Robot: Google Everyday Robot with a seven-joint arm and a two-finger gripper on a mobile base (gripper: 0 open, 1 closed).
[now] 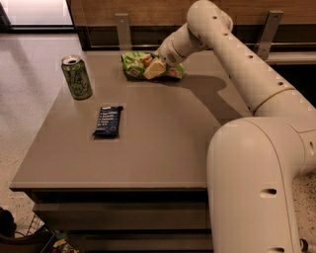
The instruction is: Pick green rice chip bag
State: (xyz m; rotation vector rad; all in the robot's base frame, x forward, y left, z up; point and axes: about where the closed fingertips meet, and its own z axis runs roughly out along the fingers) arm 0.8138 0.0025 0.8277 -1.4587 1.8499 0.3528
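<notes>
The right side of the view is filled by the robot's cream-coloured arm (256,84), which is seen far to the right of the can (76,77) and is bent back over the far edge of the worktop (163,138). The worktop is a flat grey-brown slab, and three things are carried on it. A pale speckled floor (29,74) is seen to the left of the can, beyond the worktop's edge, and a wooden panel (148,10) is seen behind the can, along the back.

The green rice chip bag (134,63) is found to the right of the can and a little farther back, near the far edge of the worktop. It is crinkled and light green, and pictures of tan chips are printed on it. It is seen lying on the worktop.

The hand (157,66) is placed at the right part of the bag, well to the right of the can, and it is set against the bag's top surface. Part of the bag is hidden by it. The hand is closed on the bag.

The can is green and stands upright near the worktop's left edge. A small dark blue wrapped bar (108,121) is laid flat nearer the front than the can and slightly to its right, well apart from the bag.
</notes>
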